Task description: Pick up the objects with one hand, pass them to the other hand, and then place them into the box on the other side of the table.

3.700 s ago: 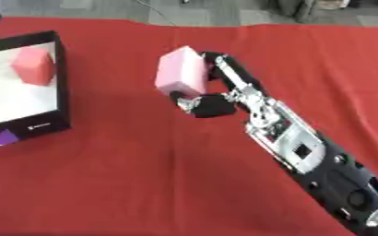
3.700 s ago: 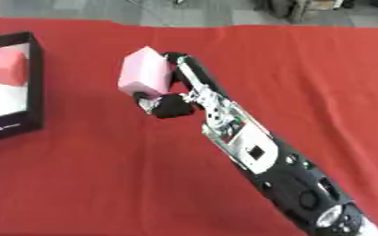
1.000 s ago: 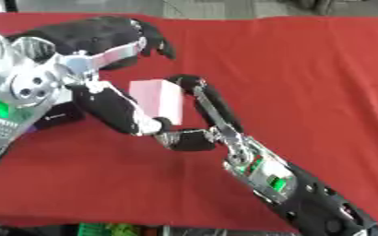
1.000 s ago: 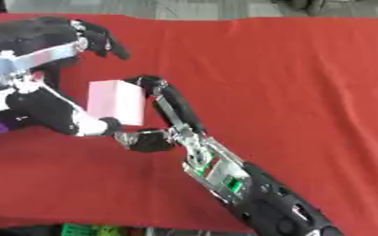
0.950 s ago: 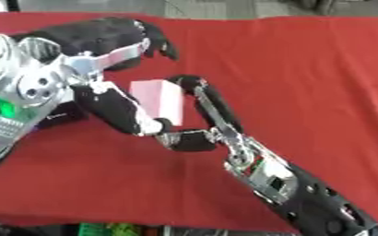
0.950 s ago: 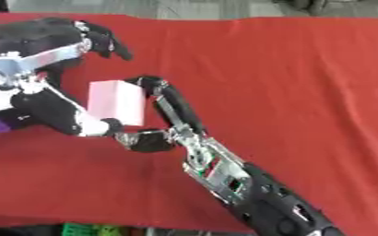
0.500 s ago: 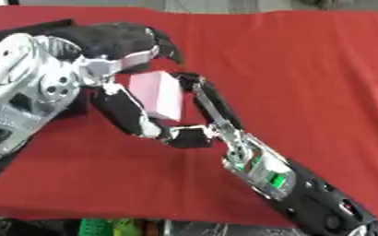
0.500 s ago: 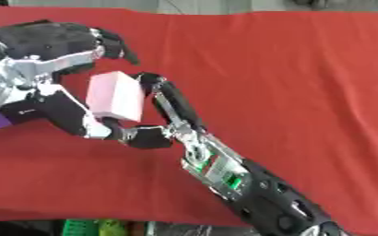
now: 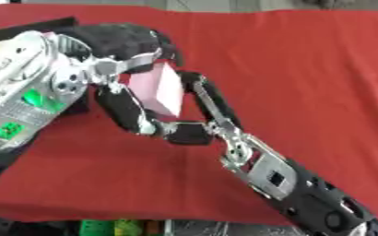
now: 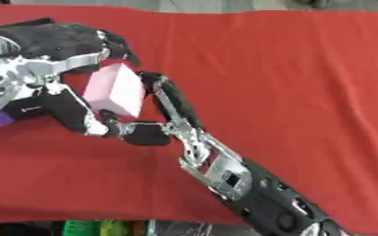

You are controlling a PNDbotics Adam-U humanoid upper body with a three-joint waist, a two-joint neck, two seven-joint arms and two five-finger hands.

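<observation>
Above the red-clothed bench [image 9: 305,69], a pale pink rectangular block [image 9: 160,90] sits between both hands. The right hand [image 9: 194,117] has its fingers [image 9: 212,99] curled along the block's right side; the left hand [image 9: 124,60] wraps its fingers round the top and left.

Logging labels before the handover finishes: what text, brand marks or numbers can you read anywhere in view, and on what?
No legible text anywhere.
Black box: a small pale mark on its wall, too blurred to read.
Pink block: plain faces, no print.
Left hand, right hand: no markings readable.
</observation>
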